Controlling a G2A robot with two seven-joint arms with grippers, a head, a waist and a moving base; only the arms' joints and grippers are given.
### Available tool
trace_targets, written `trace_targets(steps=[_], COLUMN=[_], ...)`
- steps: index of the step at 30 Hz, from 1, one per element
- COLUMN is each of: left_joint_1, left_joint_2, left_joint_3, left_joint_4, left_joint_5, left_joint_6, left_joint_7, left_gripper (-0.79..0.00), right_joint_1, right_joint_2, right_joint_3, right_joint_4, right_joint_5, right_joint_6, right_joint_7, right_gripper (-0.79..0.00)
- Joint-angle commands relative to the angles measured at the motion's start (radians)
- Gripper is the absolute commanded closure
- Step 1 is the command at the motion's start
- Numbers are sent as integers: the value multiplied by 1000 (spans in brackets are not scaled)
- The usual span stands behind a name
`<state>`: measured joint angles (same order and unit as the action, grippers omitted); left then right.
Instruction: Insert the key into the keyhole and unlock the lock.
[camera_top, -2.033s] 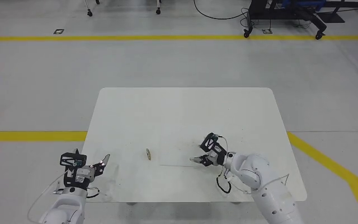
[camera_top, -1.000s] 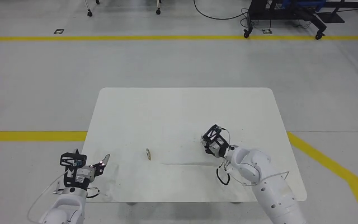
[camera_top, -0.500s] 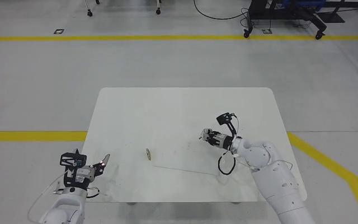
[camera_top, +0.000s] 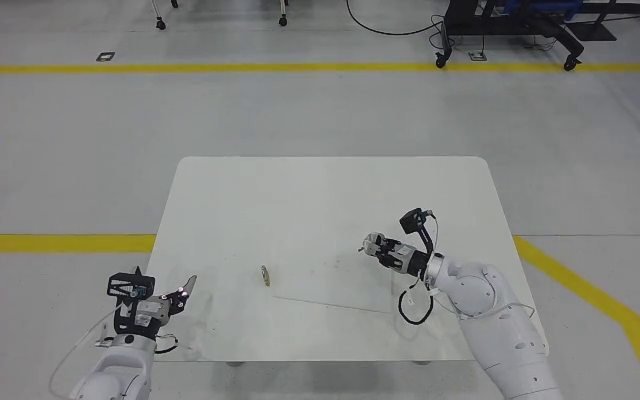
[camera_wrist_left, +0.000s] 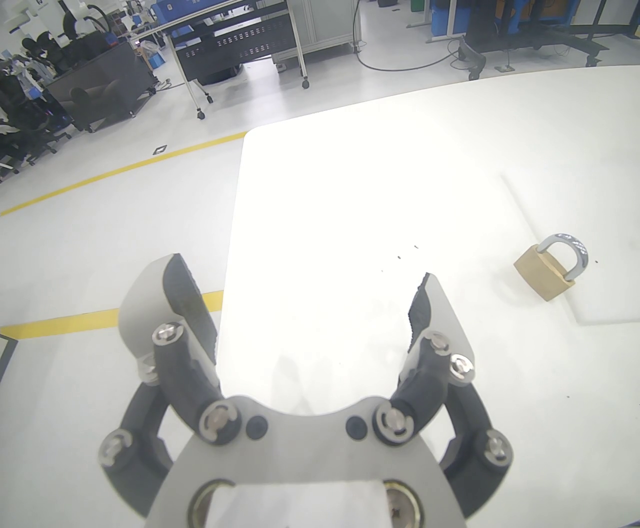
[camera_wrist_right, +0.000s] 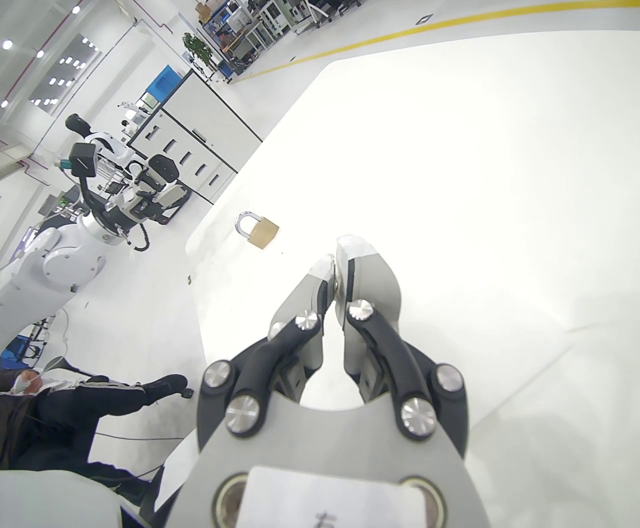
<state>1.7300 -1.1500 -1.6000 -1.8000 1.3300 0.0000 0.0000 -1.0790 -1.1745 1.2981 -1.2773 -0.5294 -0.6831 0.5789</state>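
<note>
Hall: bright workshop floor with yellow lines, and one white table (camera_top: 330, 180) front and centre.
Left claw (camera_wrist_left: 300, 272): parked off the table's near-left corner, fingers spread wide, nothing between them.
Padlock (camera_wrist_left: 545, 274): brass body, shackle closed, standing on its edge ahead of the left claw and off to its right, well apart from it. It's also out beyond the right claw's tips, well apart again.
Right claw (camera_wrist_right: 334, 262): up over the table, fingers pinched on a sliver of metal. I read that as the key (camera_wrist_right: 336, 286), though it's too small to be sure.
Done: the key looks picked up.
Left: nearly everything. Nobody holds the padlock, the key is nowhere near the keyhole, and there's been no turn.
Change: two seconds back the right claw was a little lower over the table. It has since lifted, swung farther from the robot and rolled its wrist. The left claw and padlock haven't budged.
</note>
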Motion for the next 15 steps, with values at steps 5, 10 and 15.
trace_targets(steps=[5, 10, 15], left_joint_1=[4, 10, -85], left_joint_2=[-3, -4, 9], left_joint_3=[1, 1, 22], left_joint_4=[-39, -110, -87], left_joint_5=[-52, -515, -979], left_joint_6=[-29, -343, -421], left_joint_7=[36, -66, -482], left_gripper=[-785, -785, -785], right_joint_1=[0, -22, -40], right_joint_2=[0, -5, -4], right_joint_3=[0, -22, -34], right_joint_4=[0, -35, -83], right_joint_5=[0, 91, 133], right_joint_6=[0, -19, -39], right_joint_7=[0, -35, -31], right_gripper=[0, 0, 0])
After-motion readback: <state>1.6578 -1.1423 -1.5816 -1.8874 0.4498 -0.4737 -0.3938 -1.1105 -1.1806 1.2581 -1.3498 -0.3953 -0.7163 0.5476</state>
